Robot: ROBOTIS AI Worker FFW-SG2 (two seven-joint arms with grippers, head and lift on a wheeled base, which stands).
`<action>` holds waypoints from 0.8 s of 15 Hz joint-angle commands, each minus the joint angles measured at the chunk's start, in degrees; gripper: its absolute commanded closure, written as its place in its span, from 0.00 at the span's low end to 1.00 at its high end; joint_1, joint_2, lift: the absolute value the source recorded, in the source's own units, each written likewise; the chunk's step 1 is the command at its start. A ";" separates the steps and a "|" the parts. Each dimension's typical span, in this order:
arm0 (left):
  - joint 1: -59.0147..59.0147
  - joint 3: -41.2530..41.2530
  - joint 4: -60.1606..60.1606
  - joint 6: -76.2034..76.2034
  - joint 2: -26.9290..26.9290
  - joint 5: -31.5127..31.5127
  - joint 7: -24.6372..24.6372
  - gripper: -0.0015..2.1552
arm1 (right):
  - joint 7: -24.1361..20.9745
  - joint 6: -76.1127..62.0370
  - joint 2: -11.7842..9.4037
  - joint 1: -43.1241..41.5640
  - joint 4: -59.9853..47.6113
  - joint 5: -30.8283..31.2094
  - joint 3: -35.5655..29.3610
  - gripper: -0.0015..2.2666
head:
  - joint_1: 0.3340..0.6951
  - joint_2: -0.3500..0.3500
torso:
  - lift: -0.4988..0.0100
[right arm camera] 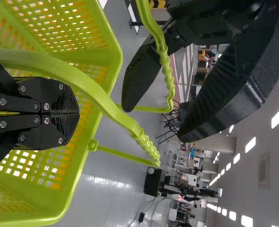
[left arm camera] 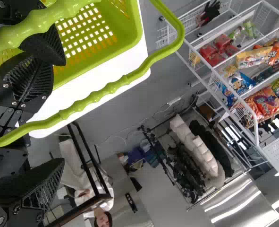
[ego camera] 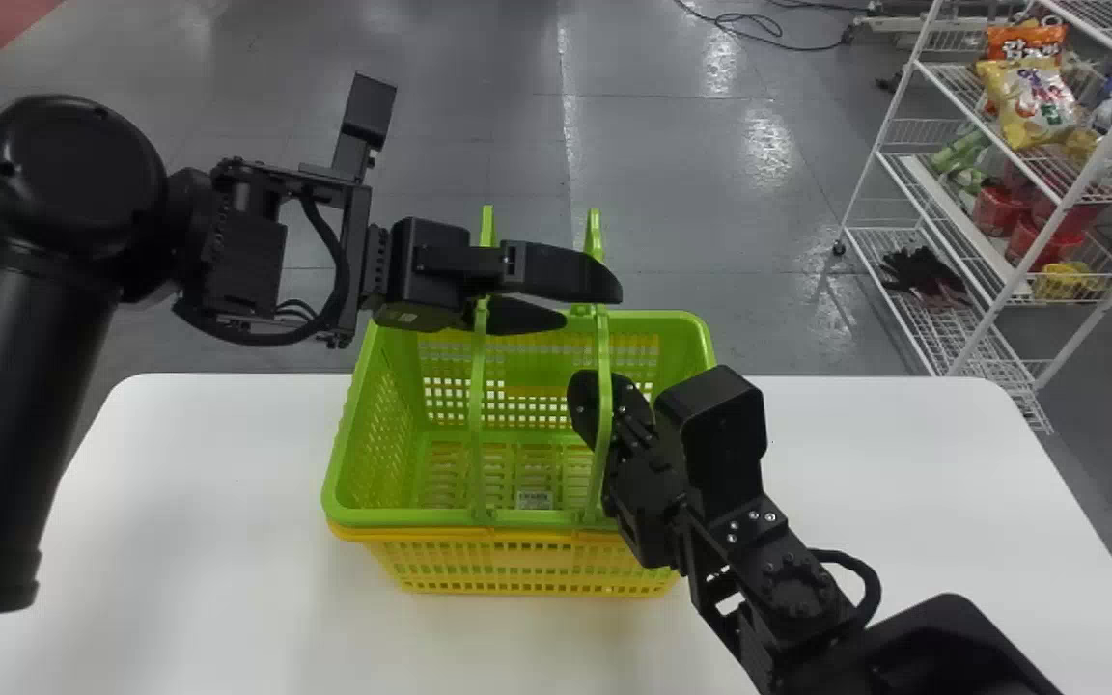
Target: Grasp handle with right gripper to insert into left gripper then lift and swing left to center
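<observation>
Okay, your green basket (ego camera: 392,516) sits nested in a yellow basket (ego camera: 421,560) at the table's (ego camera: 180,579) far edge, about midway between its left and right corners. Both handles stand raised. Your left gripper (ego camera: 587,305) is above the basket, jaws spread wide, with the left handle (ego camera: 478,405) running between them. Your right gripper (ego camera: 587,398) is over the basket's right part, jaws closed together; the right handle (ego camera: 604,347) crosses over it (whether they touch, you can't tell from here).
</observation>
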 commanded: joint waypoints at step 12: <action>0.17 1.38 5.61 -1.23 -0.11 3.61 -2.62 0.04 | 0.03 -0.25 -0.15 1.82 -1.74 -0.33 -3.11 0.94 | 1.00 0.48 | 0.80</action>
